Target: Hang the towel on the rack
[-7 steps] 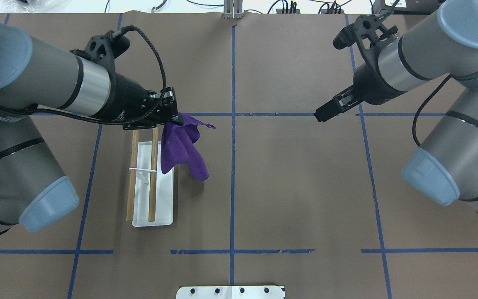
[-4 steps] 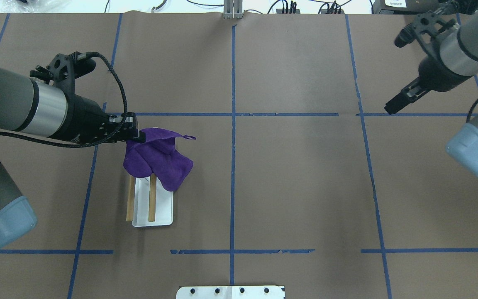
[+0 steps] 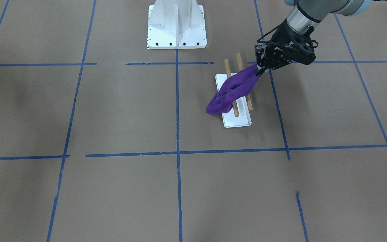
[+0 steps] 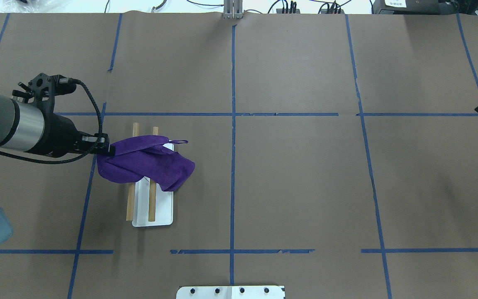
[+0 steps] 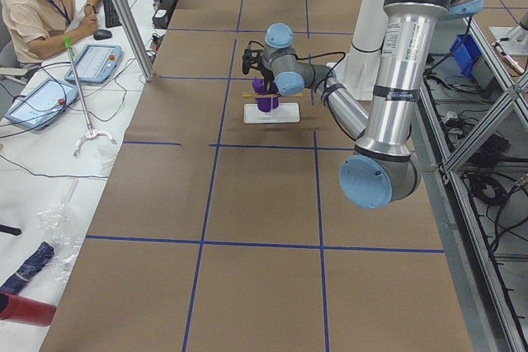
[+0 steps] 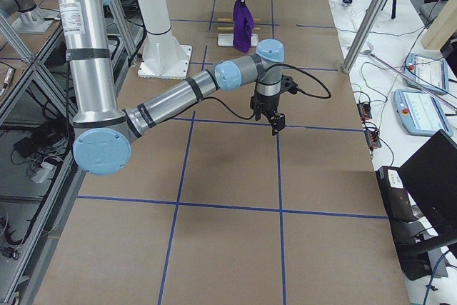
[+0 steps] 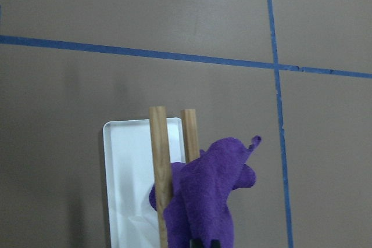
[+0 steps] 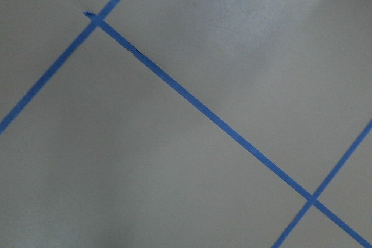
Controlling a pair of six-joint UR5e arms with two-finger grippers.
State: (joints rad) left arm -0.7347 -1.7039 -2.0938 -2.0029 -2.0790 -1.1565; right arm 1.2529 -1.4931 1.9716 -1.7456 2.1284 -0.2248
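The left gripper (image 4: 107,149) is clamped on a corner of the towel (image 4: 147,162), at ten o'clock of the rack (image 4: 162,214) from overhead. The towel already drapes across both dowels (image 4: 152,203); letting go seemingly remains. The right gripper (image 6: 275,123) holds nothing; it is wide open.

On the left arm (image 5: 394,80): matte silver-grey tubes, black rings at the seams, rounded pale-blue joint caps (image 5: 375,180). Small printed label (image 5: 397,39) on the big link, text too small to read. Wrist end: polished silver band (image 4: 28,126), then black housing. Black perforated camera bracket (image 4: 42,85) sits on the wrist. A black braided cable (image 4: 95,106) runs from it to the left gripper (image 3: 259,69), a black open-framed linkage. On the right arm (image 6: 171,98): same grey tubes, blue caps, black rings. Thin black wrist cable (image 6: 328,91) beside its wrist. The right gripper (image 6: 275,128): black, narrow.
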